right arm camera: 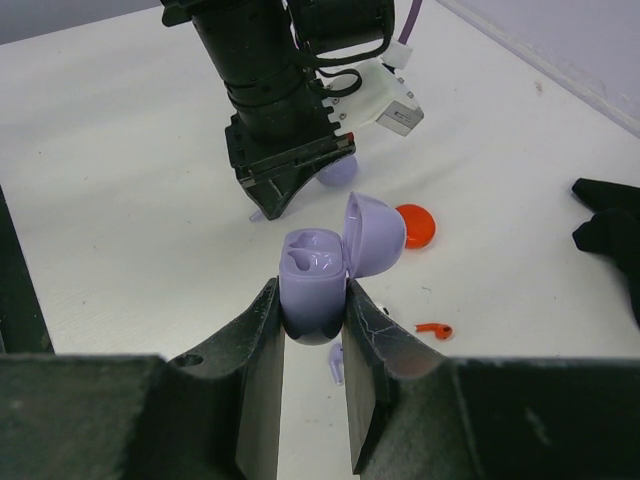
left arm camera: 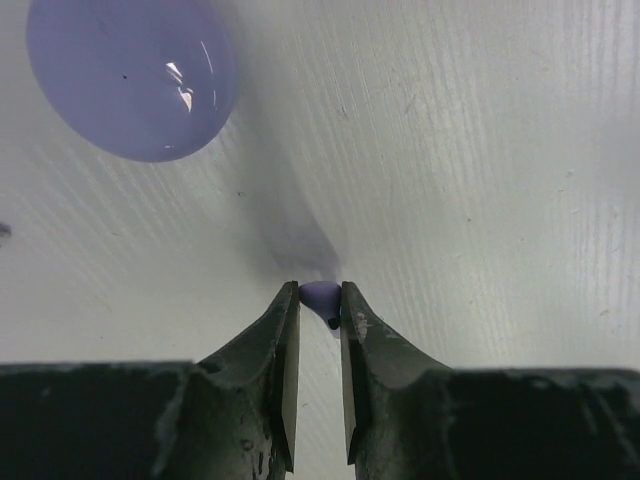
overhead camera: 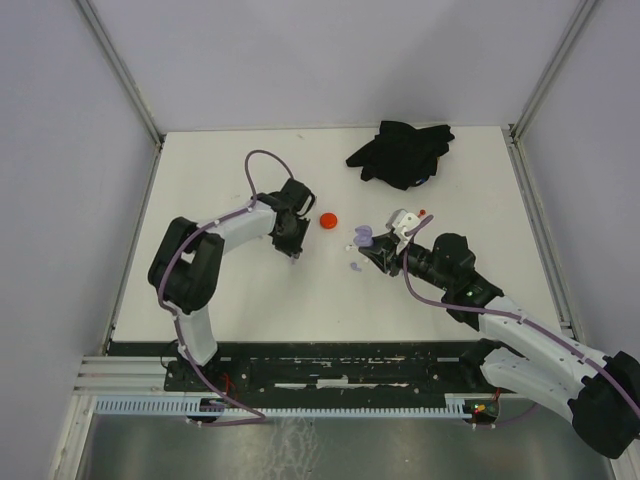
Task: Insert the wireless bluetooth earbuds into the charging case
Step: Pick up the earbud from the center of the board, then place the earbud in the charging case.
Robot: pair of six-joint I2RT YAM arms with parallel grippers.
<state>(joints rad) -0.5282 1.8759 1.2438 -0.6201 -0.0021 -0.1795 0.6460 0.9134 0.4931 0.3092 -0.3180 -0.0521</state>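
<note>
Bud: lavender earbud (left arm camera: 320, 297) pinched at the very tips of left gripper (left arm camera: 320, 290), low over table (overhead camera: 230, 160); touching it or just off, can't tell.
L gripper: pressed together on bud, thin hold.
Case: lavender charging case (right arm camera: 312, 262) clamped in right gripper (right arm camera: 311, 288), lid (right arm camera: 375, 232) flipped open, both wells bare & facing sideways toward L arm; apart from held bud.
Stage (est.): bud gripped; lift + carry to case not yet done.
Risk: hold sits on rounded head, so bud may squirt out or twist on lift. A twisted bud won't seat, and forcing it could shove case in R jaws.
Bud heading: rounded head shows btw pads, darker bit low-right; stem hidden, long axis can't tell.
Around: 2nd lavender bud (right arm camera: 337, 362) & red bud (right arm camera: 433, 329) near case; red disc (right arm camera: 415, 225); lavender disc (left arm camera: 130, 75); black cloth (overhead camera: 400, 152) far back.
</note>
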